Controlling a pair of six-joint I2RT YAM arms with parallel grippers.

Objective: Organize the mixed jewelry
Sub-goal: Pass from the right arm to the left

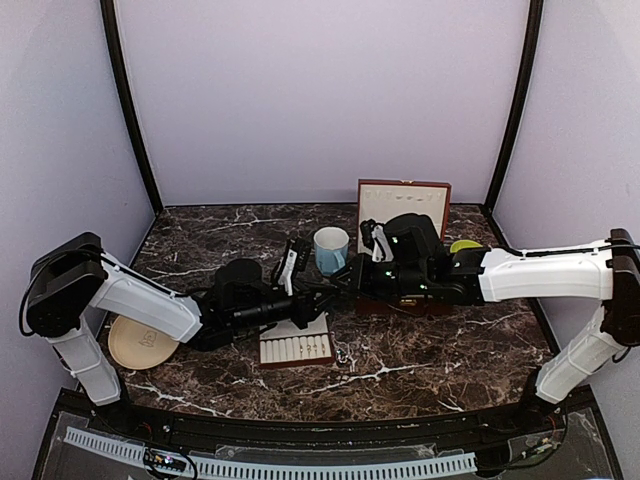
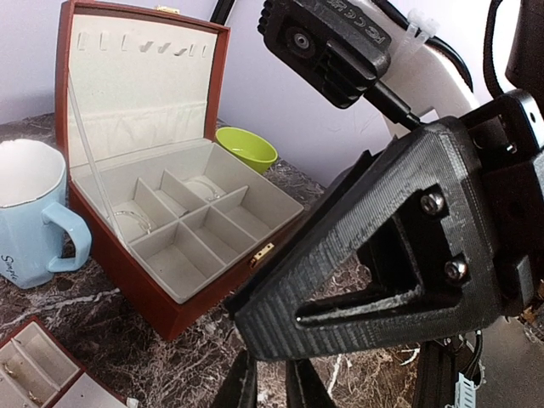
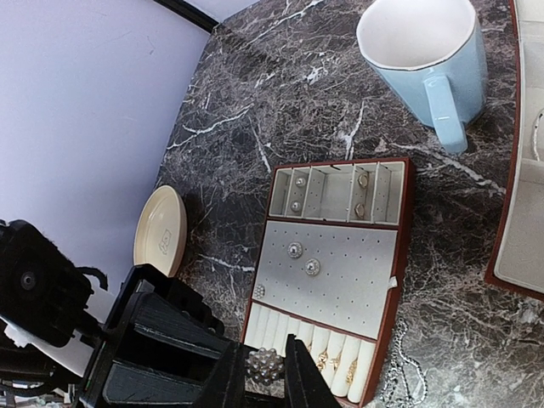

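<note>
Right gripper [image 3: 269, 372] clenching a beaded piece [image 3: 263, 364] above the tray [image 3: 357, 280] at its ring-slot end, studs [image 3: 295, 249] sitting on the tray, chain [image 3: 399, 374] lying beside it, bangles [image 2: 136, 219] resting in the box [image 2: 170, 319], left gripper [image 2: 272, 387] jaws standing narrow, grip impossible to tell

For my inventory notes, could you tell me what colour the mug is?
The mug is light blue outside and white inside; the right wrist view shows it best.
</note>
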